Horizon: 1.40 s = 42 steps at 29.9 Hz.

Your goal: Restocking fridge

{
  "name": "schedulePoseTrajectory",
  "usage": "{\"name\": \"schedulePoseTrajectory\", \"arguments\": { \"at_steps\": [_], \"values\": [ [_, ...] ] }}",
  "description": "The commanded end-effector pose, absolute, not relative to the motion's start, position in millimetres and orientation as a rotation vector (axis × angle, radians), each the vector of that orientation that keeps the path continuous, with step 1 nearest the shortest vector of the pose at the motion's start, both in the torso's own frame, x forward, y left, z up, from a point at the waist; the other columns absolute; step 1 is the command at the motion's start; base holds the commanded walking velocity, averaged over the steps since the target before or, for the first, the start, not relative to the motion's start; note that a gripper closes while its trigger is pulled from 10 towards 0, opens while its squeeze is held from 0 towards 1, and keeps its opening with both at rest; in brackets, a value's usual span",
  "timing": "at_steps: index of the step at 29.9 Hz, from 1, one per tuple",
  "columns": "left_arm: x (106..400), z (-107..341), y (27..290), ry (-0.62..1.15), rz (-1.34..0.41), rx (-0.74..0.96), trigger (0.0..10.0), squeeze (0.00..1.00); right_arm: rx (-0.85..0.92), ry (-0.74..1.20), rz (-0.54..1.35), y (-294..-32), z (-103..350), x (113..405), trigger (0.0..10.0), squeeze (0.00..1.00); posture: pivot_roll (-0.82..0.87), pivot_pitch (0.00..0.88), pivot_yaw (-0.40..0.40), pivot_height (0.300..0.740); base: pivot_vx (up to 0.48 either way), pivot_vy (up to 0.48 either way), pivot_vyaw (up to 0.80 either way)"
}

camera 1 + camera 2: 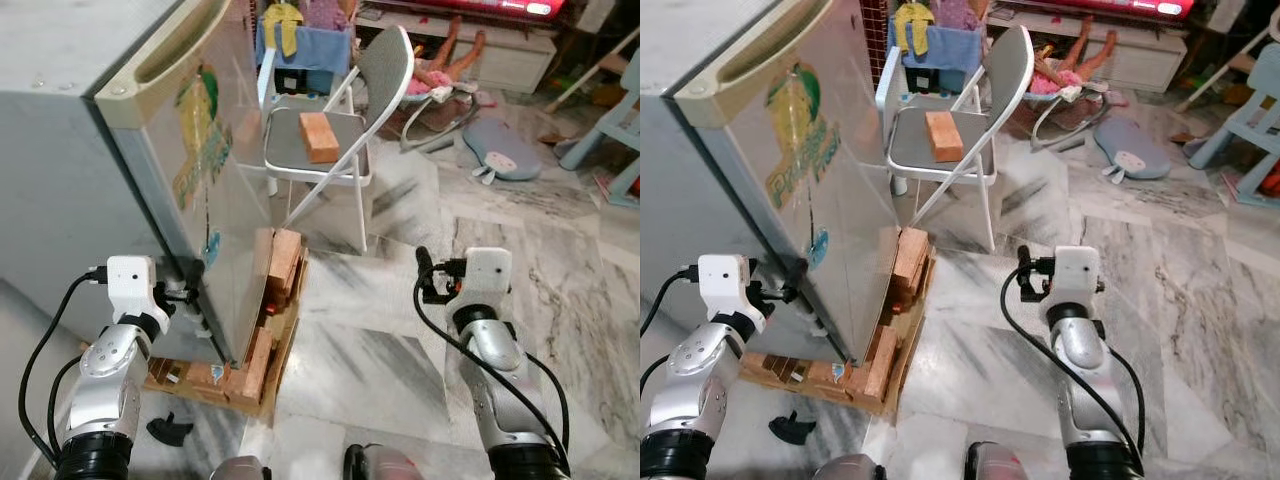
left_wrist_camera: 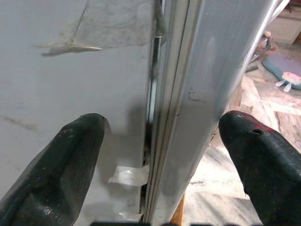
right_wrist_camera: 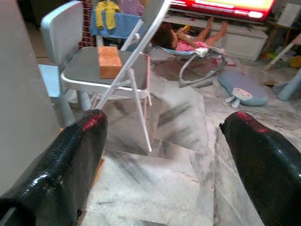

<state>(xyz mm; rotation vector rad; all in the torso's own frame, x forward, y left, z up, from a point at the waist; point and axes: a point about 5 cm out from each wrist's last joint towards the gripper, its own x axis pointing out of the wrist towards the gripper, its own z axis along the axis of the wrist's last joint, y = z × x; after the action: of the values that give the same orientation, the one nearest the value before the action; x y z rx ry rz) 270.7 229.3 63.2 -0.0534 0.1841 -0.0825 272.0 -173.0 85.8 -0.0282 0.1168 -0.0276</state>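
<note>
At lower left, the left pincer (image 1: 190, 290) spread open straddles the fridge door (image 1: 215, 180) edge; it should close squarely before pulling, right pincer (image 3: 160, 155) gaping idle mid-floor.

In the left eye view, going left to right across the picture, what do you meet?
Left gripper open at the fridge door's edge → fridge → folding chair with a brick on its seat → right gripper, open → light blue plastic chair.
</note>
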Motion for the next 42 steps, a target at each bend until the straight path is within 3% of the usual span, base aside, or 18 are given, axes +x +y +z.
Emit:
{"name": "schedulePoseTrajectory", "arguments": {
  "at_steps": [1, 14, 25, 29, 36, 39, 40, 41, 42],
  "values": [
    [273, 72, 223, 0.139, -0.138, -0.071, 10.0, 0.00, -0.024, 0.121, -0.011, -172, 88, 272, 10.0, 0.00, 0.08, 0.070, -0.012, 0.740, 0.000, 0.000, 0.00],
    [272, 76, 212, 0.137, -0.272, -0.146, 10.0, 0.00, -0.008, 0.216, 0.015, -181, 72, 241, 10.0, 0.00, 0.07, 0.068, -0.012, 0.740, 0.000, 0.000, 0.00],
    [288, 78, 203, 0.119, -0.252, -0.038, 10.0, 0.00, 0.028, 0.228, 0.039, -182, 76, 222, 10.0, 0.00, 0.06, 0.063, -0.023, 0.740, 0.000, 0.000, 0.00],
    [296, 83, 198, 0.096, -0.274, 0.022, 10.0, 0.00, 0.055, 0.237, 0.097, -180, 76, 221, 10.0, 0.00, 0.06, 0.064, -0.024, 0.740, 0.000, 0.000, 0.00],
    [319, 100, 195, 0.060, -0.275, 0.095, 10.0, 0.00, 0.155, 0.323, 0.434, -157, 72, 209, 10.0, 0.00, 0.05, 0.057, -0.011, 0.740, 0.000, 0.000, 0.00],
    [318, 105, 179, 0.052, -0.378, 0.053, 10.0, 0.00, 0.174, 0.348, 0.556, -149, 71, 200, 10.0, 0.00, 0.04, 0.056, -0.008, 0.740, 0.000, 0.000, 0.00],
    [307, 108, 157, 0.057, -0.585, 0.052, 10.0, 0.00, 0.162, 0.366, 0.567, -151, 68, 196, 10.0, 0.00, 0.04, 0.058, -0.009, 0.740, 0.000, 0.000, 0.00],
    [307, 108, 157, 0.057, -0.585, 0.052, 10.0, 0.00, 0.162, 0.366, 0.567, -151, 68, 196, 10.0, 0.00, 0.04, 0.058, -0.009, 0.740, 0.000, 0.000, 0.00],
    [299, 109, 146, 0.065, -0.693, 0.065, 10.0, 0.00, 0.156, 0.369, 0.564, -153, 67, 195, 10.0, 0.00, 0.04, 0.058, -0.010, 0.740, 0.000, 0.000, 0.00]
  ]
}}
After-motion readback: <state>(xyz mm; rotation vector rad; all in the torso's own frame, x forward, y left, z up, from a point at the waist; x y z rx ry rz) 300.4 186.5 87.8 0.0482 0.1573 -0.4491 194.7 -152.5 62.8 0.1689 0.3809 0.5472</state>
